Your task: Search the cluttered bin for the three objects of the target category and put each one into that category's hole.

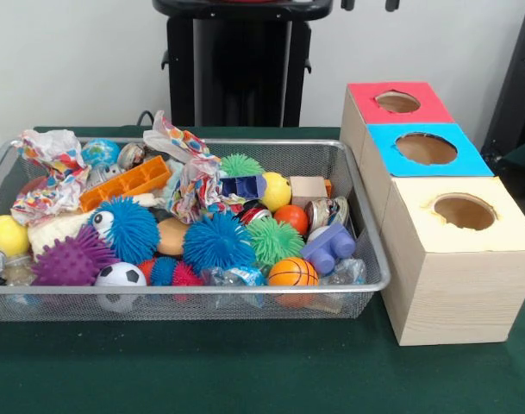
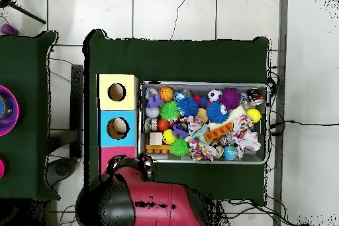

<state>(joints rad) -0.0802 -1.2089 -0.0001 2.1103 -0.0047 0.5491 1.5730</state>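
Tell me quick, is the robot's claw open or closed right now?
Gripper: open. Only a sliver of it shows at the top edge of the front view.

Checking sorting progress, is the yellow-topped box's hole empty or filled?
Looks empty: the yellow-topped box's hole shows only bare brown interior; its deep bottom is unseen.

The front view faces the pedestal (image 1: 241, 60) closely across the bin (image 1: 365, 220); the overhead view looks straight down from high above it (image 2: 265, 120).
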